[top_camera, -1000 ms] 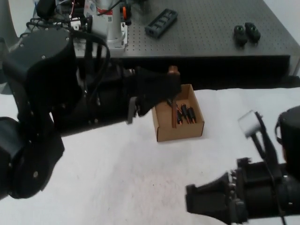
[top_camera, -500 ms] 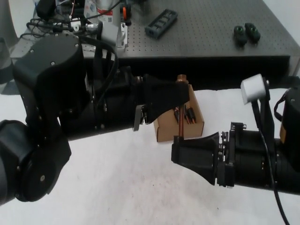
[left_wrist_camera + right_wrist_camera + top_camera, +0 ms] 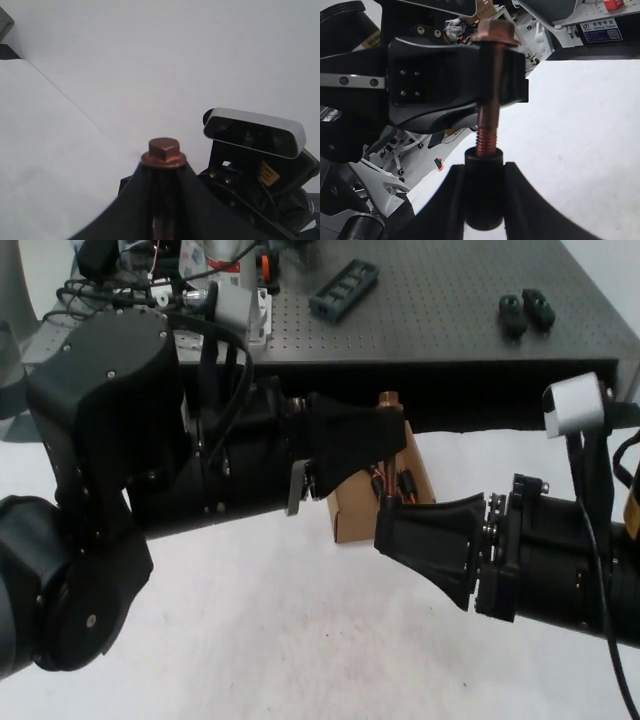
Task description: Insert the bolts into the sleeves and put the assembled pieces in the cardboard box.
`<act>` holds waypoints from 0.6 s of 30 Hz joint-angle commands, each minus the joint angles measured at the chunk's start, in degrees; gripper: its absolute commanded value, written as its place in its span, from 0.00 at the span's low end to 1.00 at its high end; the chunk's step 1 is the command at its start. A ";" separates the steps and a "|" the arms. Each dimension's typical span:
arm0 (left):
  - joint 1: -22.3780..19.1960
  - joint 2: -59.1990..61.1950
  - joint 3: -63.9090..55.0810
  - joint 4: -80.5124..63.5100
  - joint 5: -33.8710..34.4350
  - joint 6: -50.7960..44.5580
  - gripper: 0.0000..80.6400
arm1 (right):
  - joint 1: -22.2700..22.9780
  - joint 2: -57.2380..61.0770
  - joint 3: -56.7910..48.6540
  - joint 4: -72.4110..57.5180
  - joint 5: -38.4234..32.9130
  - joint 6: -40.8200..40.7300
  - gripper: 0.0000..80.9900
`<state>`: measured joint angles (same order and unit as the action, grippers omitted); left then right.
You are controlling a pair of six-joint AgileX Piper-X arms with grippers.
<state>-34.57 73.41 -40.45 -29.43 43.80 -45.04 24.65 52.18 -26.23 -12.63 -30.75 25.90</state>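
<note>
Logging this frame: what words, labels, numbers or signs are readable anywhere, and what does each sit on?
Nothing reads clearly enough to quote.
White label on a dark edge in the background: print too blurred to read.
Yellow sticker on the right arm: too small to read.
Red-and-white label on gear at the bench's back: too small to read.
Copper bolt and black sleeve: no markings visible.
</note>
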 commanded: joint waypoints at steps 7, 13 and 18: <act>-0.01 -0.14 -0.05 1.02 6.93 0.56 0.14 | -0.01 0.13 -0.69 -2.23 0.17 -0.23 0.05; 0.10 -0.14 -0.05 6.17 3.29 1.79 0.77 | -2.00 3.85 -1.32 -4.95 0.85 -1.71 0.05; 0.76 -0.14 -0.05 9.98 2.64 5.45 0.66 | -8.37 10.10 -5.65 -4.39 5.20 -6.58 0.05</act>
<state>-34.39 73.41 -40.45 -21.29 47.21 -42.67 20.27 58.57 -28.08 -15.58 -28.63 22.74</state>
